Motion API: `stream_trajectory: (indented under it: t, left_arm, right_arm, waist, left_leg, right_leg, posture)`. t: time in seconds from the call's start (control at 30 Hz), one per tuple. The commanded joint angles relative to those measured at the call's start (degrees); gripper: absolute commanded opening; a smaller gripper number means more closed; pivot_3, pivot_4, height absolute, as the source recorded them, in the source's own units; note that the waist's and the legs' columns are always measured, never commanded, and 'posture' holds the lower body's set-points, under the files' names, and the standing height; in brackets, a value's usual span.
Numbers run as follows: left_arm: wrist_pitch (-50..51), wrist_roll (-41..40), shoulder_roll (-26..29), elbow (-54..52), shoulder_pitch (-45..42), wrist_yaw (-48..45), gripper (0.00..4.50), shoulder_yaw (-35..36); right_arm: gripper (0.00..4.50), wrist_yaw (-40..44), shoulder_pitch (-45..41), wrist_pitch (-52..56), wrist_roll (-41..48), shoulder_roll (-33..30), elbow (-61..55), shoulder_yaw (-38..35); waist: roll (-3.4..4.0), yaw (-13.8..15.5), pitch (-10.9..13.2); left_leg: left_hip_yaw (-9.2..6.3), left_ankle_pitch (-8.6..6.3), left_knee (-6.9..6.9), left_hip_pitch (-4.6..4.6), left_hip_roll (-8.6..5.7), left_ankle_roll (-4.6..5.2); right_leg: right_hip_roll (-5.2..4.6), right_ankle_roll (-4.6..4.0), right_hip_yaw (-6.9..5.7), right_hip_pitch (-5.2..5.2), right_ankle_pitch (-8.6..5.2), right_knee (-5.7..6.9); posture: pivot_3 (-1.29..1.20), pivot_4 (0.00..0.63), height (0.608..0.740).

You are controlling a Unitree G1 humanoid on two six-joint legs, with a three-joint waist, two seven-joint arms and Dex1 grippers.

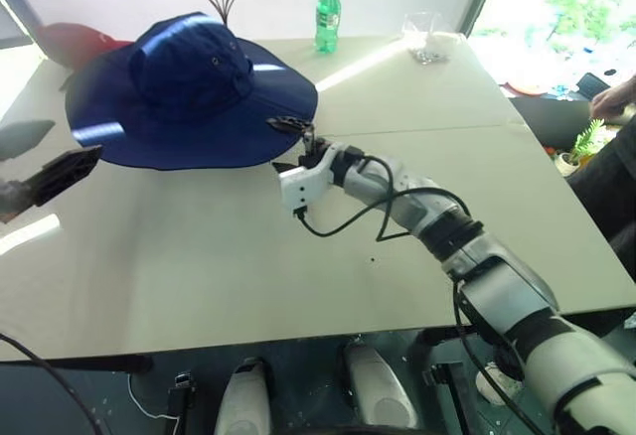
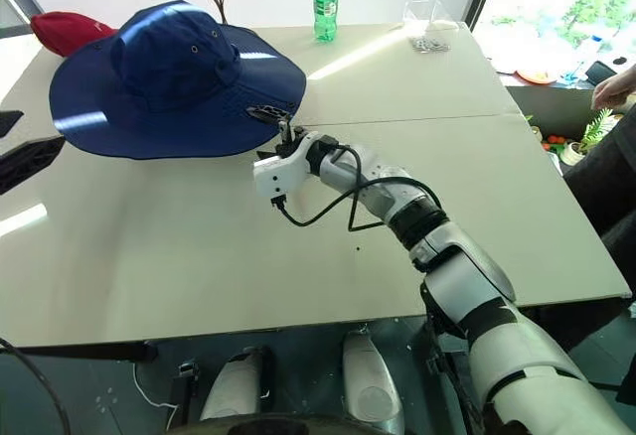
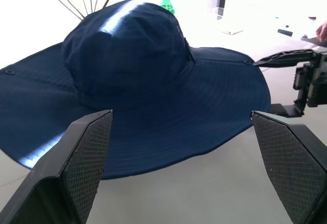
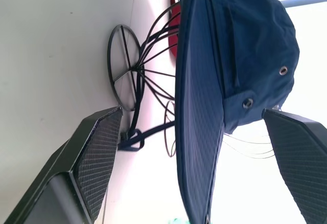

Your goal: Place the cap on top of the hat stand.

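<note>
navy sun hat (image 1: 189, 92) seated on the wire hat stand (image 4: 134, 75), brim free of the table (image 1: 298, 276); right gripper (image 1: 291, 145) released, jaws wide at the brim edge; left gripper (image 3: 189, 168) spread too, empty; looks like placement done; next: back both arms off without snagging brim

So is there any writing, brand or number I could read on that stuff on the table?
None can be read.
Green bottle: it has a label, but the print is too small to make out.
Blue hat: plain fabric, no lettering in sight.
Red cap: no writing on the part that shows.
</note>
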Motion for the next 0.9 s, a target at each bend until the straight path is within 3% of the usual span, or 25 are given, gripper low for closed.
stream_trajectory:
  t: [0.03,0.17,0.3,0.43,0.6,0.9]
  left_arm:
    - [-1.6,1.0,1.3,1.3,-1.3,-1.2,4.50,-0.3]
    - [-1.8,2.3,2.3,3.0,-1.3,-2.6,4.50,0.3]
    - [-1.7,3.5,3.1,3.9,-0.1,-4.0,4.50,2.3]
    - [-1.5,4.9,3.5,3.8,2.7,-6.0,4.50,5.4]
    - [-1.0,5.3,2.5,2.5,6.8,-7.8,4.50,9.9]
    - [-1.2,5.1,0.4,-0.7,10.0,-7.1,4.50,12.5]
  right_arm:
    - [4.46,8.3,4.1,2.1,6.0,-4.3,-10.8,-4.7]
    - [4.46,20.7,8.1,10.9,21.6,-10.0,-21.9,-14.0]
    - [4.46,37.7,10.8,35.4,45.5,-16.6,-32.7,-24.4]
    - [4.46,49.4,8.3,61.0,64.8,-26.0,-31.4,-34.8]
    - [4.46,62.6,6.2,72.1,72.0,-37.0,-23.5,-36.9]
    - [4.46,63.2,3.8,68.8,68.7,-35.8,-17.5,-34.7]
  waist:
    - [0.00,0.2,0.0]
    - [0.01,1.1,0.0]
    - [0.00,1.5,0.0]
    - [0.01,2.4,0.1]
    - [0.06,2.8,0.1]
    - [0.11,2.7,0.1]
  left_leg:
    - [0.00,0.00,-0.01,0.00,0.00,0.00]
    - [0.01,0.00,0.04,0.00,0.00,0.00]
    - [0.01,0.00,0.05,0.16,0.02,0.01]
    - [0.05,-0.01,0.04,0.46,0.03,0.01]
    - [0.17,-0.01,-0.01,0.54,0.03,0.02]
    - [0.31,-0.03,-0.05,0.53,0.03,0.01]
  right_leg:
    - [0.00,0.01,0.00,0.01,-0.01,0.00]
    - [0.00,0.01,0.01,0.02,-0.01,0.00]
    - [0.01,-0.18,0.00,0.19,-0.12,0.00]
    - [-0.01,-0.48,0.00,0.47,-0.32,-0.09]
    - [-0.12,-0.62,-0.01,0.40,-0.50,-0.10]
    - [-0.15,-0.60,0.02,0.30,-0.53,-0.10]
  posture:
    - [0.00,0.150,0.739]
    - [0.00,0.150,0.739]
    - [0.00,0.150,0.739]
    - [0.00,0.150,0.739]
    - [0.00,0.150,0.739]
    - [0.00,0.150,0.739]
